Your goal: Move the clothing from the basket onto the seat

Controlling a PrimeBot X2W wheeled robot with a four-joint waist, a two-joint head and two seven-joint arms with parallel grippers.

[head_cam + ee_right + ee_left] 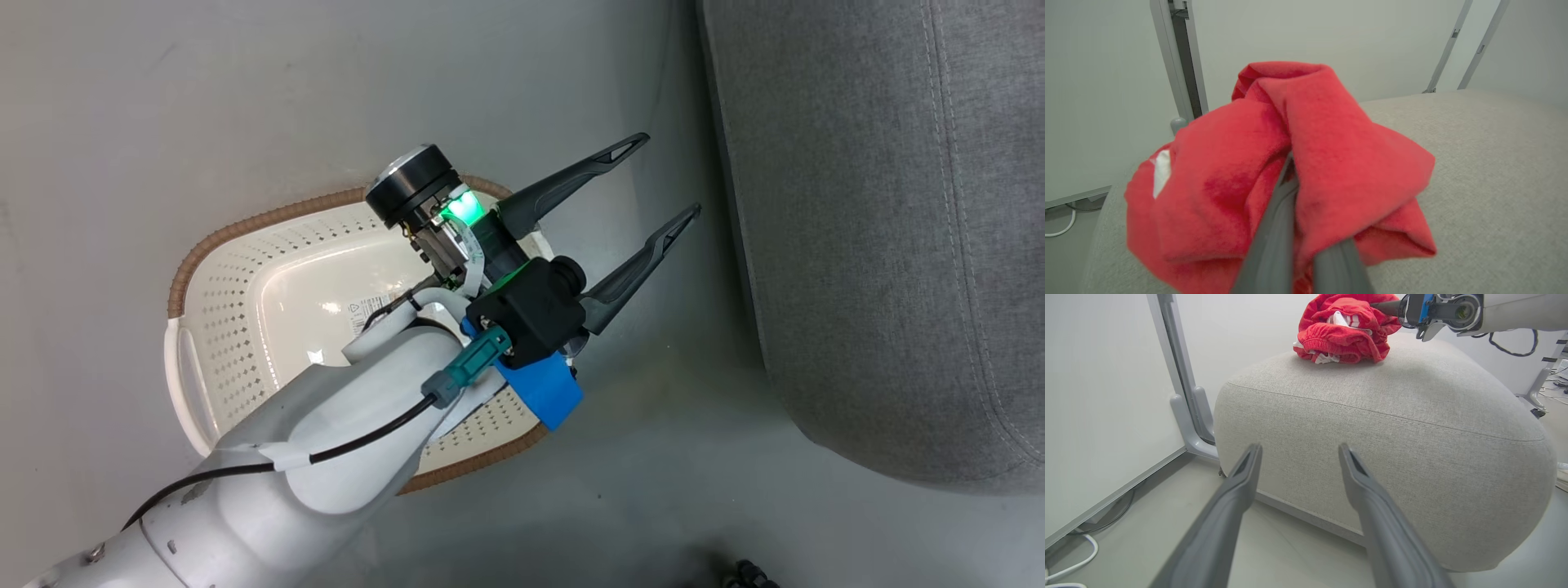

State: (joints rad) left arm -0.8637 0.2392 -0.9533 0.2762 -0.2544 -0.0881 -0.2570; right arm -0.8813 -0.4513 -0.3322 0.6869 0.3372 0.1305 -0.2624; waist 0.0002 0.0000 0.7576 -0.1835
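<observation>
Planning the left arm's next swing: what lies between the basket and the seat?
Head view: only bare floor between basket and seat; the open left gripper hangs above that strip.

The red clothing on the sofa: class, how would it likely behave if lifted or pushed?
Probably floppy: the red clothing folds and droops around the right gripper pinching it. Likely light for its bulk, since it sits in a puffy heap on the sofa. Pushed, it would probably bunch and drag rather than slide, as both surfaces look fuzzy.
</observation>
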